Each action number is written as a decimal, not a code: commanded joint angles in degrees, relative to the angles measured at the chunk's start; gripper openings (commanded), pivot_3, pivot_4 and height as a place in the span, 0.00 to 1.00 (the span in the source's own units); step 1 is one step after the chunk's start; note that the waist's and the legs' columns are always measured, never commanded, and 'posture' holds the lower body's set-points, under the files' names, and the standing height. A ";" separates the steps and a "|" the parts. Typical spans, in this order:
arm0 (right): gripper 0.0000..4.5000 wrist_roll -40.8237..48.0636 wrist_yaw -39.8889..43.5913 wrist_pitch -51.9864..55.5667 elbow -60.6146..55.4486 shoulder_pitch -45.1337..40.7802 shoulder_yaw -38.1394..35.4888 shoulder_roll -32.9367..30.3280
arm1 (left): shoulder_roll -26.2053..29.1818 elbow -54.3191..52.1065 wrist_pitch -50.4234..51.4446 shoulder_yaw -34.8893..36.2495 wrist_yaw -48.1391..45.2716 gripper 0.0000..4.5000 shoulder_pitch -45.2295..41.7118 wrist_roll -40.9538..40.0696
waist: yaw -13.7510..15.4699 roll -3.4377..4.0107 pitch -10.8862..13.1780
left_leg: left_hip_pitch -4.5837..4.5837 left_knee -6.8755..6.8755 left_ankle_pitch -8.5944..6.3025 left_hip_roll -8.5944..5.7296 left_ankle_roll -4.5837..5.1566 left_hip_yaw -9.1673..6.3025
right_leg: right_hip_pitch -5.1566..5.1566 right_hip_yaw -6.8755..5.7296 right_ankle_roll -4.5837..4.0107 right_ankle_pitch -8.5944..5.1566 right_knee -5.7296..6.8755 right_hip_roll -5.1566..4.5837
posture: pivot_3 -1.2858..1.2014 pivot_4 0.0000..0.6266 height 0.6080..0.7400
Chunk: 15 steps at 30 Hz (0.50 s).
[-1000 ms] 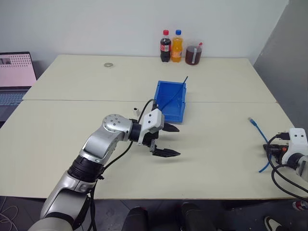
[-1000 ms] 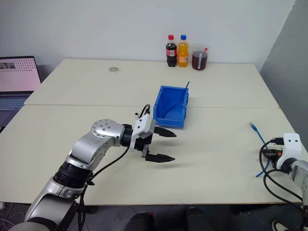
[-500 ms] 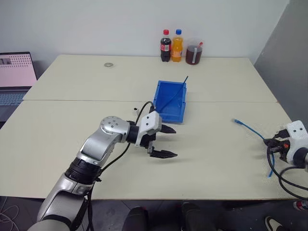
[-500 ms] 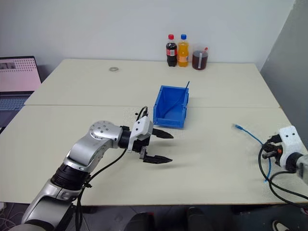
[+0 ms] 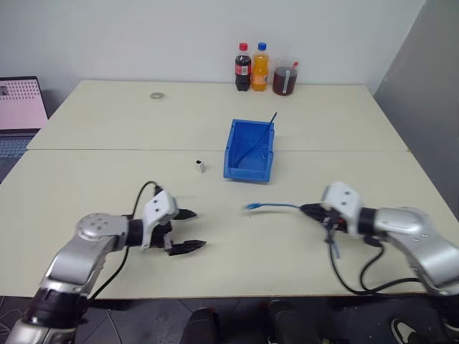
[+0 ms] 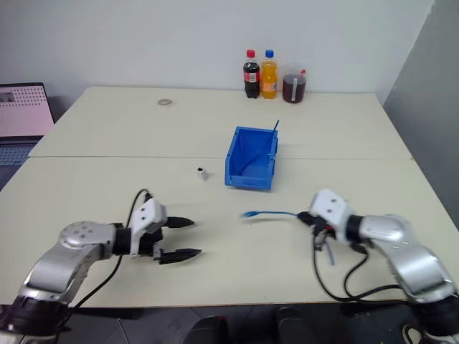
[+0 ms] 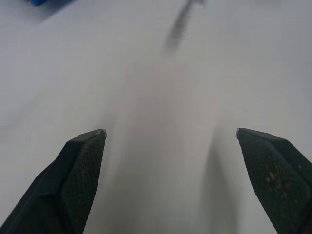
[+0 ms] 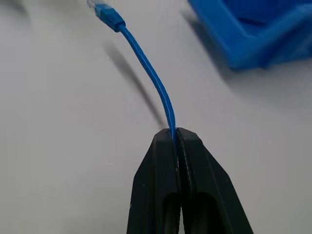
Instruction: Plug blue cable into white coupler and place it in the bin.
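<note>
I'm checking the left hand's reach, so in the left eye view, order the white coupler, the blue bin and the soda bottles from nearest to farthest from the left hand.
From the left hand:
1. White coupler, on the table just beyond the hand, left of the bin.
2. Blue bin, mid-table, farther and to the right.
3. Soda bottles, at the table's far edge by the wall.

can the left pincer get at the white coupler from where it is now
Probably yes. The left pincer hangs open and empty over bare table, and the white coupler stands alone farther up the table beside the bin, with nothing lying between them.
</note>
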 commanded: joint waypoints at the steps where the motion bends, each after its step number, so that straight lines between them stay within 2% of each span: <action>1: 0.00 -3.54 0.32 -3.52 4.29 -3.97 5.16 4.51 | 1.39 0.36 -1.76 3.47 0.38 1.00 1.55 -0.76 | 0.56 0.00 0.00 | -0.06 0.00 0.00 0.00 0.00 0.00 | -0.06 -0.02 0.00 0.00 0.01 0.00 | 0.52 0.24 1.00; 7: 0.00 -7.22 0.84 -7.48 14.83 -9.59 9.59 11.48 | 2.48 1.61 -3.65 4.75 -0.20 1.00 4.32 -0.35 | 1.03 -0.03 -0.01 | -0.17 0.05 0.00 -0.01 0.00 0.09 | -0.12 0.00 0.02 0.02 -0.01 -0.10 | 0.52 0.24 1.00; 12: 0.00 -8.36 2.31 -8.35 18.39 -10.88 9.91 12.99 | 2.95 3.51 -5.65 4.62 -0.71 1.00 5.09 0.36 | 1.04 -0.02 -0.01 | -0.17 0.02 0.00 0.00 0.00 0.13 | -0.14 -0.07 -0.01 0.01 0.01 -0.09 | 0.52 0.24 1.00; 13: 0.10 -8.38 2.50 -8.32 18.73 -11.02 9.73 13.22 | 2.98 3.75 -5.90 4.54 -0.76 1.00 5.13 0.35 | 1.00 -0.02 -0.01 | -0.16 0.02 0.00 0.00 0.00 0.13 | -0.14 -0.05 -0.01 0.01 0.03 -0.08 | 0.52 0.24 1.00; 14: 0.12 -8.49 2.42 -8.41 19.01 -11.14 9.47 13.46 | 3.01 3.95 -6.11 4.47 -0.80 1.00 5.15 0.32 | 0.99 -0.02 -0.01 | -0.15 0.02 0.00 0.00 0.00 0.13 | -0.14 -0.05 -0.02 0.01 0.03 -0.09 | 0.52 0.24 1.00; 15: 0.18 -8.54 2.70 -8.38 19.27 -11.41 9.29 13.48 | 2.97 4.38 -6.51 4.33 -0.77 1.00 5.08 0.42 | 0.97 -0.02 -0.01 | -0.15 0.02 0.00 0.01 0.00 0.12 | -0.14 -0.06 -0.02 0.01 0.04 -0.09 | 0.52 0.24 1.00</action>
